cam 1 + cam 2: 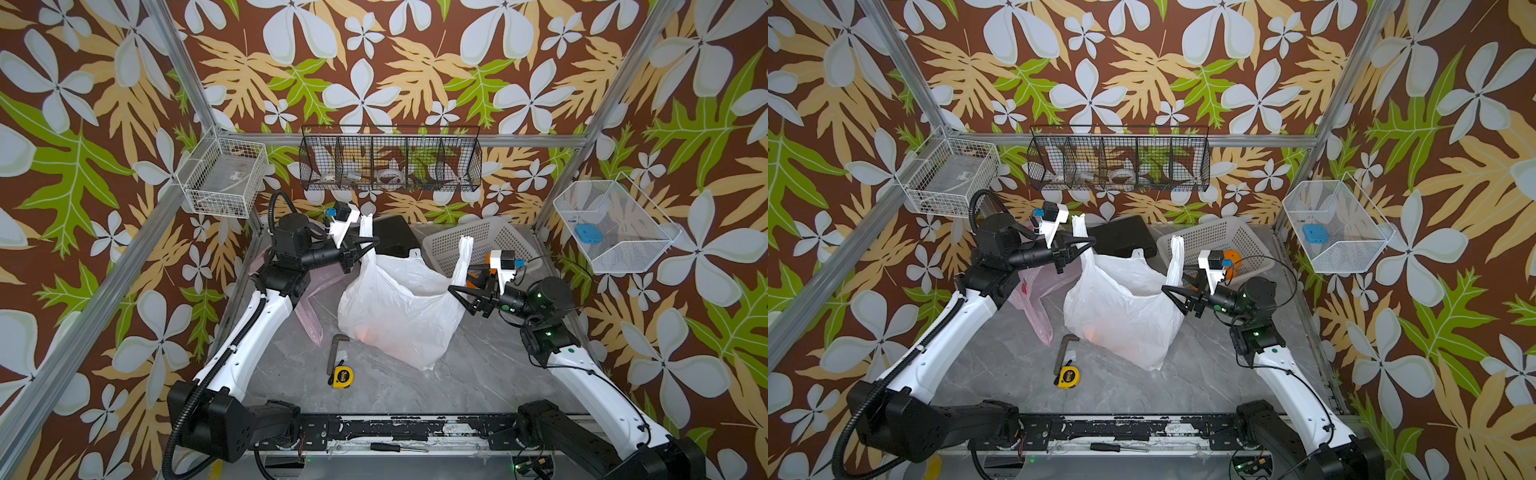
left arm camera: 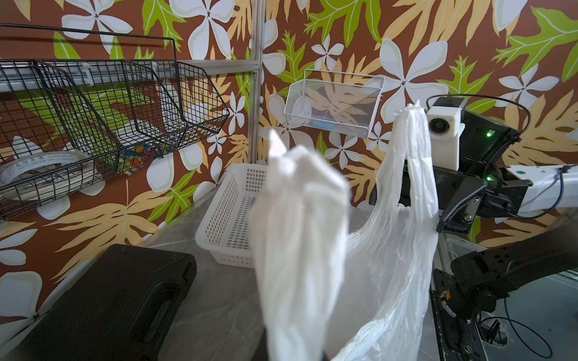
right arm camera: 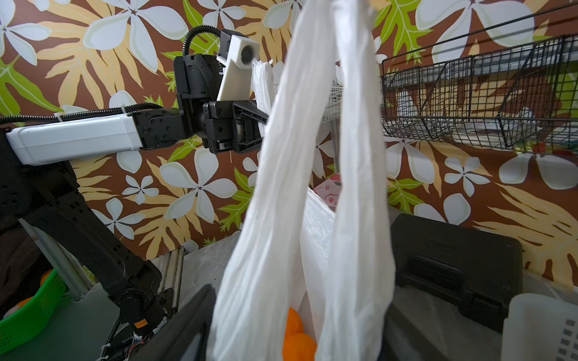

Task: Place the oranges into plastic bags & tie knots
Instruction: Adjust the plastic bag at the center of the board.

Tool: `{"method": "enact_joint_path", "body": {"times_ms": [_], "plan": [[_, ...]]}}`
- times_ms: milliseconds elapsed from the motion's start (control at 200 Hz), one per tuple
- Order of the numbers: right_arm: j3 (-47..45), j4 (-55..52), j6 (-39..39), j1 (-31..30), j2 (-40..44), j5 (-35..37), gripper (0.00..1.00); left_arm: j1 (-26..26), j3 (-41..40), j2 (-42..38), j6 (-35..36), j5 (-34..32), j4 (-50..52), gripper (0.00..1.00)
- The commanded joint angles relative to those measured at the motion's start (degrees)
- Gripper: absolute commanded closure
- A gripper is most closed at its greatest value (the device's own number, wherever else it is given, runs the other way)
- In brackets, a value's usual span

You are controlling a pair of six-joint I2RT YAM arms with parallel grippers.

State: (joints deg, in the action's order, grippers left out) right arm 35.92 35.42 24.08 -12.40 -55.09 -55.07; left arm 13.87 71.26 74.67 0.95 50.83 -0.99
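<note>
The white plastic bag [image 1: 399, 307] stands in the middle of the table with its mouth wide. My left gripper [image 1: 371, 241] is shut on its left handle [image 2: 297, 218] and holds it up. My right gripper [image 1: 457, 291] is open, its jaws standing either side of the right handle [image 3: 312, 156]. Oranges [image 3: 297, 339] lie in the bottom of the bag and glow through its wall [image 1: 1096, 332]. Another orange [image 1: 1232, 258] shows in the white basket behind my right wrist. The pink bag [image 1: 1034, 307] lies flat under my left arm. No knots are in view.
A black case [image 1: 395, 237] and a white perforated basket [image 1: 482, 239] stand at the back. A bent metal key [image 1: 334, 351] and a yellow tape measure [image 1: 343, 377] lie in front of the bag. A screwdriver [image 1: 395, 447] rests on the front rail.
</note>
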Motion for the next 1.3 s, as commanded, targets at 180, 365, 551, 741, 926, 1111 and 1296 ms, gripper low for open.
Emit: {"method": "enact_joint_path", "body": {"times_ms": [180, 365, 551, 741, 926, 1111, 1296], "plan": [[-1.08, 5.67, 1.44, -1.75, -0.72, 0.13, 0.39, -0.16, 1.34, 0.23, 1.60, -0.02, 0.79, 1.00], [-2.92, 5.71, 0.24, -1.75, -0.71, -0.52, 0.37, -0.16, 1.68, 0.39, 2.08, -0.13, 1.15, 1.00], [-4.17, 5.71, -0.75, -1.74, -0.46, -0.91, 0.40, -0.33, 2.15, 0.65, 2.65, -0.31, 1.96, 1.00], [-4.20, 4.23, -2.16, -1.75, 0.88, -1.59, 0.53, -0.47, 2.06, 0.69, 2.74, -0.61, 2.12, 1.00], [-3.29, 0.68, -4.32, -1.68, 2.93, -0.71, 0.76, -0.51, 2.12, 0.57, 2.79, 0.13, 2.10, 1.00], [6.84, -23.03, -18.50, -1.74, 4.28, 1.59, 0.96, -0.22, 2.12, -0.11, 2.04, 2.91, 2.54, 1.00], [25.92, -57.50, -35.05, -1.75, -1.19, 5.32, 1.00, 6.03, 3.88, -1.28, 6.16, -1.48, 8.60, 1.00]]}}
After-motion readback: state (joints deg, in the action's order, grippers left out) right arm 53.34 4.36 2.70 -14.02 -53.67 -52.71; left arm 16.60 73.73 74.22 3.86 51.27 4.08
